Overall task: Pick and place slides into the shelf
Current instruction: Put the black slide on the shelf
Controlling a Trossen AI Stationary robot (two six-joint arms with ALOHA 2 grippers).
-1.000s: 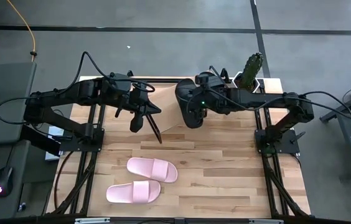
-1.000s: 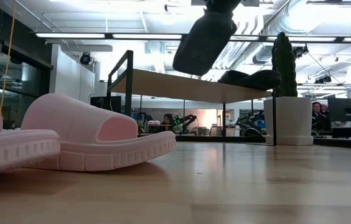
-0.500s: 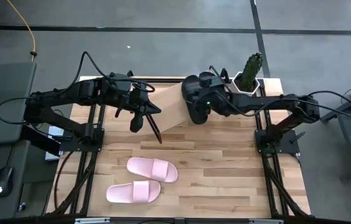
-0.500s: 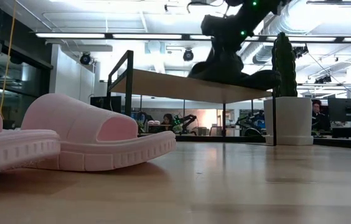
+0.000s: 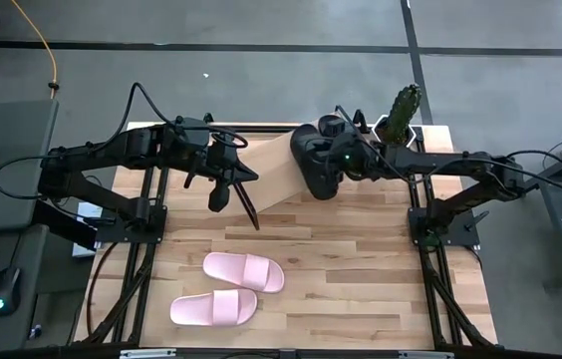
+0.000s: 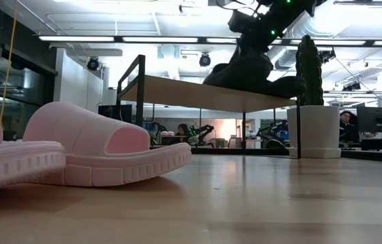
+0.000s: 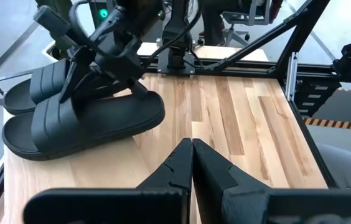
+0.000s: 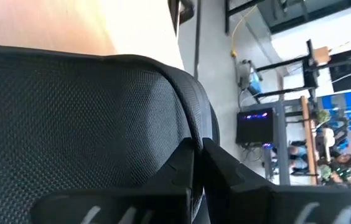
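Two black slides lie side by side on the shelf's top plank (image 5: 273, 172), (image 6: 198, 93): a nearer one (image 7: 85, 124), (image 5: 321, 178) and a farther one (image 7: 35, 87). My right gripper (image 5: 327, 158), (image 8: 194, 163) is shut on the nearer one. Two pink slides (image 5: 244, 271), (image 5: 213, 308) rest sole-down on the table near its front edge, and show large in the low view (image 6: 103, 152). My left gripper (image 7: 191, 146), (image 5: 249, 178) hangs shut above the shelf's left part, touching nothing. My right gripper pinches the nearer black slide's wide strap (image 8: 157, 134) at its edge between the two fingers (image 7: 76, 74). They come slanting down from the table's right side. The slide lies about level, its sole on the shelf's top plank.
A cactus in a white pot (image 5: 398, 120), (image 6: 311, 129) stands at the table's far right corner, close behind the right arm. The shelf's thin dark end panel (image 5: 251, 211) stands below my left gripper. Bare table (image 5: 361, 279) spreads to the right of the pink slides.
My right gripper has gone down and toward the table's far right with the black slide. The slide hung tilted high above the shelf and now lies on the top plank beside the other black slide.
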